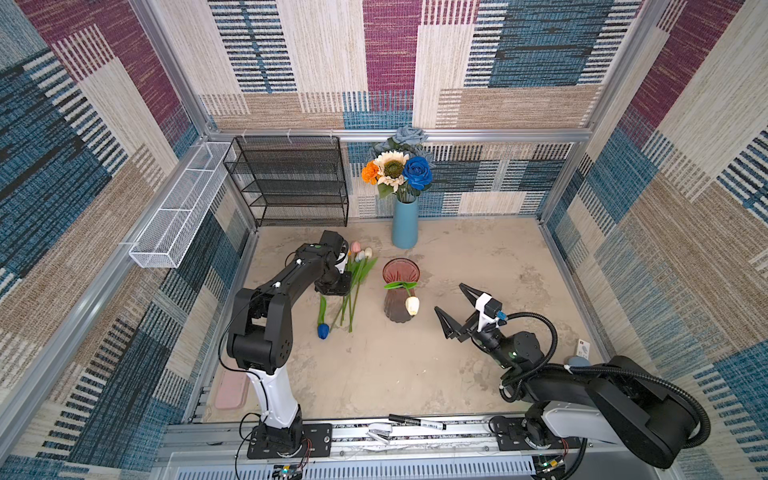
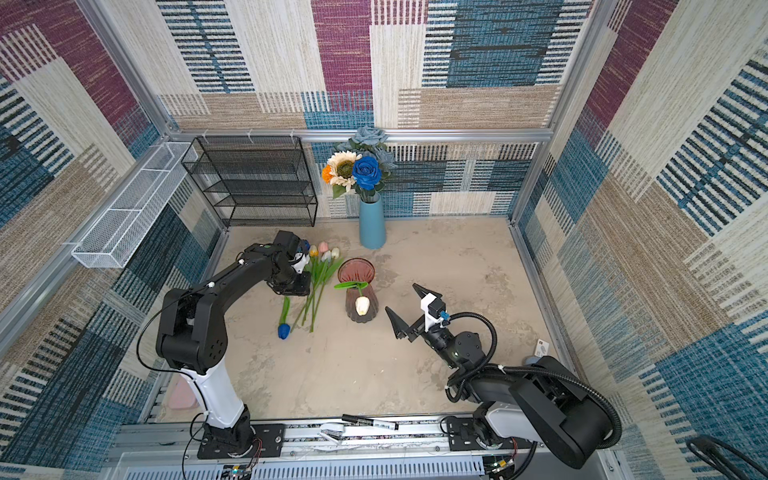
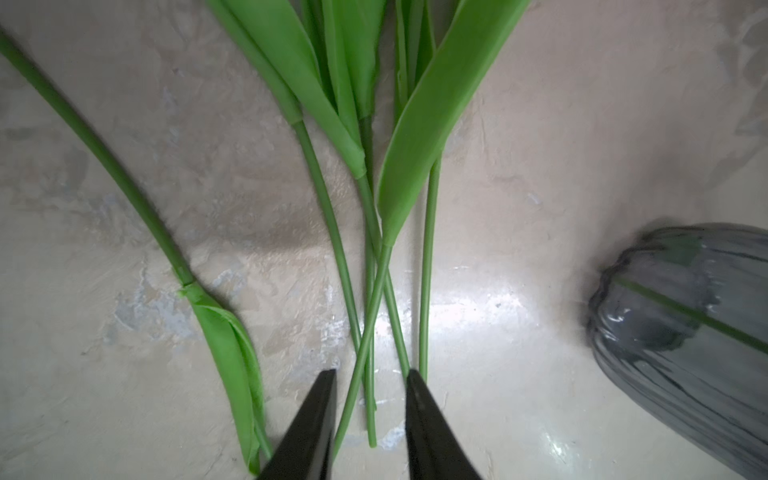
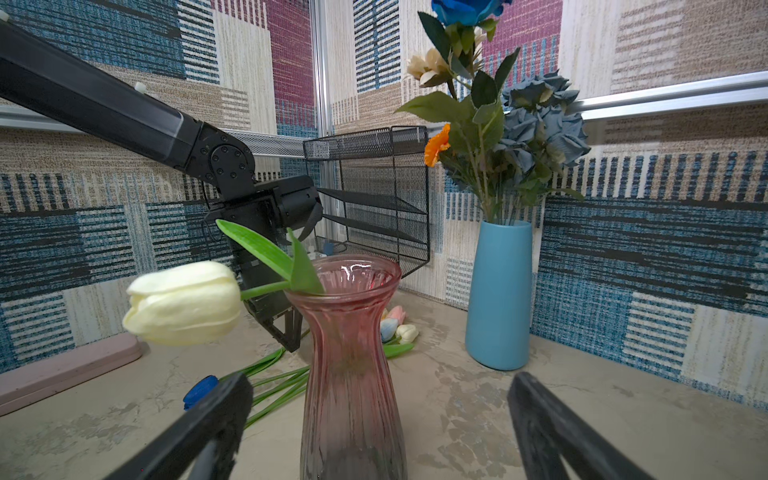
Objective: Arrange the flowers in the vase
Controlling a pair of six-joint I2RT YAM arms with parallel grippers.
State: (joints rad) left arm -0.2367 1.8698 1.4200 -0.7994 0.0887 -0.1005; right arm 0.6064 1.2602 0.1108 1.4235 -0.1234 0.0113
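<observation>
A pink ribbed glass vase stands mid-table. One white tulip has its stem in it and droops over the rim. Several tulips lie on the table left of the vase, and a blue tulip lies apart in front. In the left wrist view my left gripper points down at the table. Its fingers stand narrowly apart, with two loose tulip stems between them. My right gripper stands wide open, right of the vase and clear of it.
A blue vase with a rose, sunflower and marigold bouquet stands at the back wall. A black mesh shelf and a white mesh basket fill the back left. A marker lies on the front rail, a pink tray front left.
</observation>
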